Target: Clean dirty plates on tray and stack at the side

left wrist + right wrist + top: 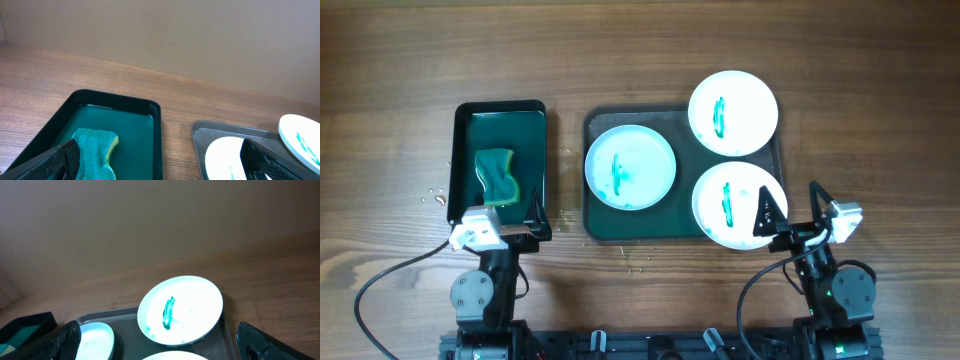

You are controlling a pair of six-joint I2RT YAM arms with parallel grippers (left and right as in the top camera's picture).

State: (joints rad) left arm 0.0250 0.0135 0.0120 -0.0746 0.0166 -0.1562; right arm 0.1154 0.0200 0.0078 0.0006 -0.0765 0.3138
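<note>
1. This looks like the opening step. All three plates [630, 167] lie on the tray [604, 228], at its 9, 1 and 5 o'clock, each streaked green, and none is stacked aside.
2. The left gripper [498, 222] hovers empty, jaws spread wide, at the bin's [500, 106] 6 o'clock end; the sponge [498, 177] lies inside.
3. The right gripper [792, 205], equally wide and empty, hangs over the 5 o'clock plate's rim.
4. Likely next: the left gripper drops onto the sponge and closes.
</note>
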